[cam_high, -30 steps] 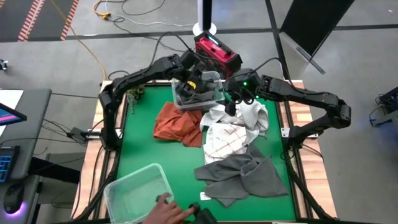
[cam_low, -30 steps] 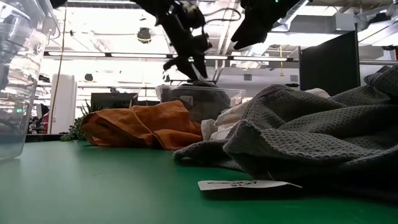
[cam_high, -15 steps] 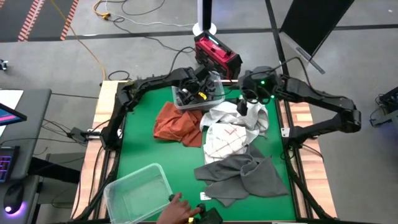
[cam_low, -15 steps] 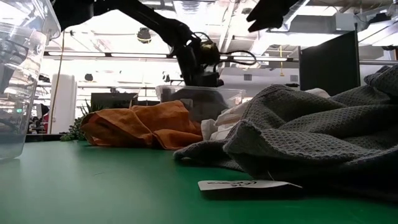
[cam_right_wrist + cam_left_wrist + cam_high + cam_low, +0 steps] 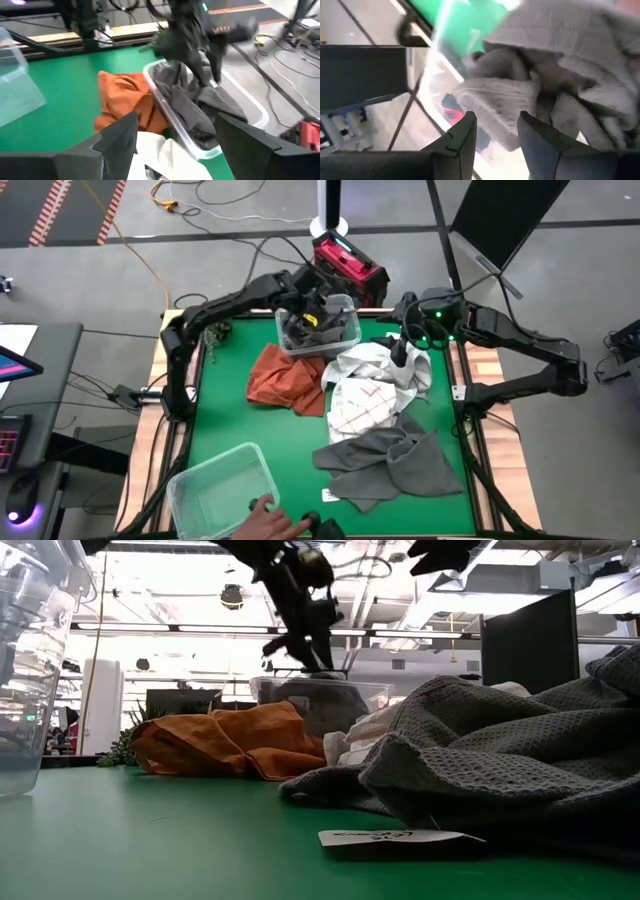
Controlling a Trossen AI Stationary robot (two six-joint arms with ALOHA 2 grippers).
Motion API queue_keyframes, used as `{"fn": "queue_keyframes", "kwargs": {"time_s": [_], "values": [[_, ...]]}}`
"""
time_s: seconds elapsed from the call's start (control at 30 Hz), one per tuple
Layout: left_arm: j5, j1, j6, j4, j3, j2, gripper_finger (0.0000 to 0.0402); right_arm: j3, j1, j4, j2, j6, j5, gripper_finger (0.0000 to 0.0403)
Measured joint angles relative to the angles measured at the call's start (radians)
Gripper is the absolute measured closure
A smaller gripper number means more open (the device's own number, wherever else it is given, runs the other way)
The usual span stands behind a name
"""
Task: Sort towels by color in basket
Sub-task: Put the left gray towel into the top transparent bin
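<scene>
A clear basket [image 5: 322,332] at the table's far middle holds dark grey towels [image 5: 520,95]. My left gripper [image 5: 314,316] hangs over them, pointing steeply down, its fingers apart [image 5: 495,135]. A rust orange towel [image 5: 285,376] lies beside the basket. White towels [image 5: 388,368], a white towel with red grid lines [image 5: 358,406] and a dark grey towel [image 5: 390,462] lie spread toward the near right. My right gripper [image 5: 400,352] is open above the white towels, with nothing between its fingers [image 5: 175,142]. My left gripper comes at the grey towels in the basket from above, slanting down, with a fold of grey cloth [image 5: 492,102] just past its fingertips. Whether the fingertips touch the cloth I cannot tell.
A second clear bin [image 5: 220,488] stands at the near left, with a person's hand [image 5: 268,514] at the near edge beside it. A paper tag [image 5: 395,837] lies on the green mat. A red device [image 5: 350,268] sits beyond the far edge.
My left gripper dipped down into the basket and has come back up above the grey towels. My right gripper has gone up and toward the table's right edge, away from the basket, staying open. The person's hand has shifted along the near edge.
</scene>
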Motion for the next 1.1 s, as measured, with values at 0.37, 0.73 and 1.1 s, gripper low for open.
{"fn": "queue_keyframes", "kwargs": {"time_s": [0.37,0.73,1.1], "values": [[0.285,-0.016,-0.215,-0.034,0.0,-0.008,0.0269,0.0,-0.001,-0.021,0.003,0.0,0.005,0.0111],[-0.138,-0.014,-0.346,0.019,0.031,0.195,0.0269,0.0,0.006,-0.028,0.003,-0.003,0.007,0.0111],[-0.162,-0.007,-0.409,-0.107,0.086,0.277,0.0269,0.0,0.006,-0.026,0.003,-0.002,0.007,0.0111]]}}
